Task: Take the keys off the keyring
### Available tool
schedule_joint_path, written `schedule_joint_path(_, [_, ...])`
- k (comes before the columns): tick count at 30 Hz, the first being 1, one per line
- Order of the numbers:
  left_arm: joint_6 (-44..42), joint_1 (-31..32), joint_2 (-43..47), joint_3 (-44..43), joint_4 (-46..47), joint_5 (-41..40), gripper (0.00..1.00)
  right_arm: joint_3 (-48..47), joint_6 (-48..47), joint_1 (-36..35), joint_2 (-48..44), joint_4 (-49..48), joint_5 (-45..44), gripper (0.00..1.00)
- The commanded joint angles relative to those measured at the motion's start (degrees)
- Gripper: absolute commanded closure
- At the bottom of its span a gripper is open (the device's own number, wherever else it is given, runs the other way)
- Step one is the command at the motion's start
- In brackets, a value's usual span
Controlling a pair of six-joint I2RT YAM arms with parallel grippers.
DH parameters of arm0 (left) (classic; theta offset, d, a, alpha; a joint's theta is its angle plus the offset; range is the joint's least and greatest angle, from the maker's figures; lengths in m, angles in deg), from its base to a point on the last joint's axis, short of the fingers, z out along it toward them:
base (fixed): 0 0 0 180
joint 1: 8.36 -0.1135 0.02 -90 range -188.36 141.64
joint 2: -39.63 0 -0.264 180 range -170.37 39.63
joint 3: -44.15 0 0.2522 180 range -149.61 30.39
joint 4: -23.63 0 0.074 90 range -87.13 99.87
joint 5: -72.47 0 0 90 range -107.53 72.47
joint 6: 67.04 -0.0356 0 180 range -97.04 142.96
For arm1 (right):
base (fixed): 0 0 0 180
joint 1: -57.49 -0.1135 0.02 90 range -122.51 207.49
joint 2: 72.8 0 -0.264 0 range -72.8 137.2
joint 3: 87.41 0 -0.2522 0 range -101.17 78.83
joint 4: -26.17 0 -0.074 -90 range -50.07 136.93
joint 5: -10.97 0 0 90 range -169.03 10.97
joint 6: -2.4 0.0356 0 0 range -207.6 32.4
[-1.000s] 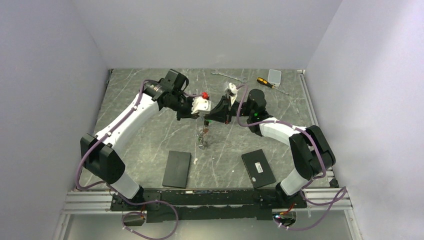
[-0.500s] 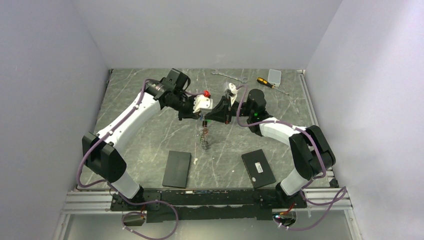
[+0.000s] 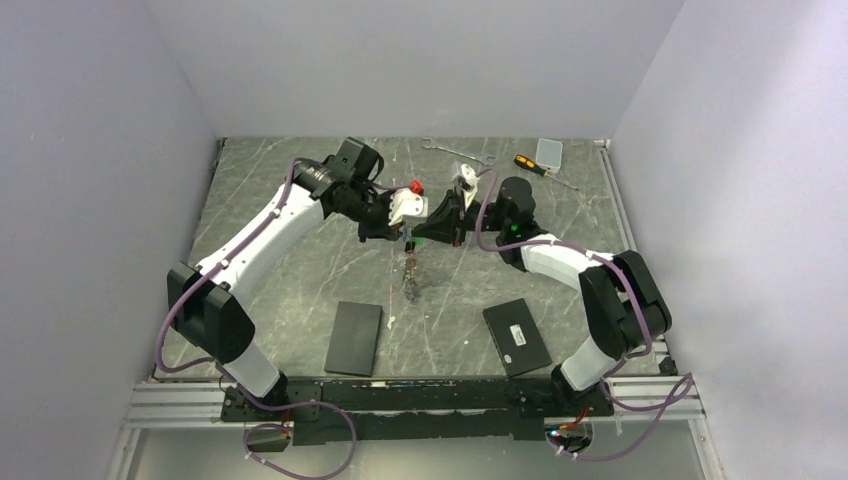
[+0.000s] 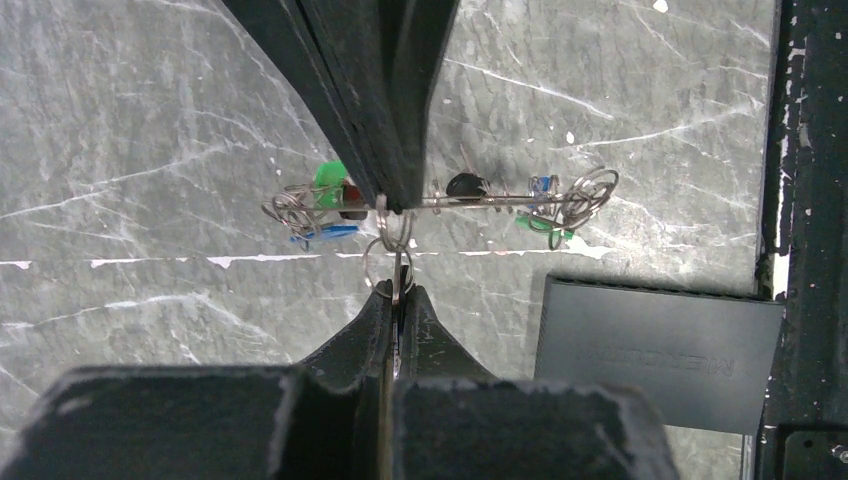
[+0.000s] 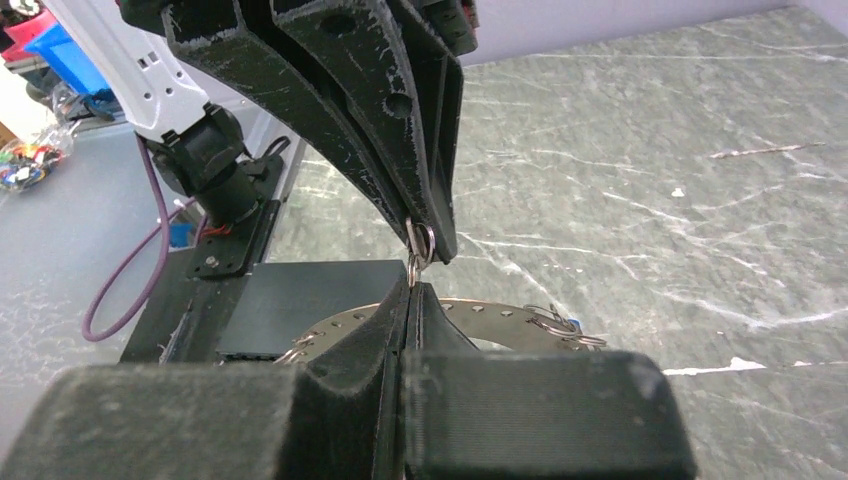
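The left pincer (image 4: 397,292) is closed, its tips nipping a small split ring (image 4: 386,262) that hangs from the keyring. Tip to tip against it, the right pincer (image 5: 408,290) is also closed, clamping a small wire ring on the keyring (image 5: 480,309). The two meet in mid-air above the middle of the table (image 4: 150,120), so the keyring is held clear of the surface. A flat black box (image 4: 655,345) lies on the table below and to one side.

The task looks barely under way. One small ring appears to be getting worked off, many keys (image 4: 328,183) hang on the keyring, and I can make out no freed key on the table.

The keyring is a thin grey metal band, seen edge-on from the left wrist. It is fringed with little wire loops and keys tagged green, blue and black.
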Motion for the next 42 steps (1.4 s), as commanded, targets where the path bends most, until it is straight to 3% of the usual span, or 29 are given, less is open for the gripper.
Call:
schedule_joint_path(1, [2.06, 0.07, 0.22, 1.02, -1.66, 0.1, 1.0, -0.52, 1.72, 1.54, -0.84, -6.17, 0.58, 1.0])
schedule_joint_path(11, [3.17, 0.0, 1.52, -0.65, -2.6, 1.38, 1.0, 1.04, -2.04, 2.67, 0.18, -3.42, -2.23, 1.0])
schedule_joint_path(19, [5.81, 0.11, -0.96, -5.08, -0.82, 2.86, 1.0, 8.65, 1.51, 2.45, 2.21, -19.53, -4.22, 1.0])
schedule_joint_path(21, [5.22, 0.41, -1.7, -5.97, -1.5, 3.06, 1.0, 9.15, -0.48, 2.32, 2.3, -19.49, -4.59, 0.92])
schedule_joint_path(26, [4.4, 0.47, -2.44, -7.13, -1.59, 2.74, 1.0, 7.77, -7.62, 2.82, 0.74, -11.87, -4.06, 0.88])
schedule_joint_path(31, [4.19, 0.64, -5.43, -11.48, -4.08, 2.67, 1.0, 6.71, -13.37, 4.59, -0.96, -2.95, -2.51, 0.75])
schedule_joint_path(36, [2.81, 0.64, -13.17, -21.7, -15.62, 4.87, 1.0, 6.18, -17.47, 8.92, -3.93, 3.03, 0.1, 0.67])
schedule_joint_path(39, [1.46, 0.64, -12.01, -19.41, -14.72, 6.49, 1.0, 2.44, -24.68, 9.97, -6.28, 14.92, 1.74, 0.66])
schedule_joint_path(42, [2.04, 0.72, -9.65, -15.91, -9.79, 8.47, 1.0, -3.26, -37.37, 9.9, -7.67, 33.21, 2.01, 0.64])
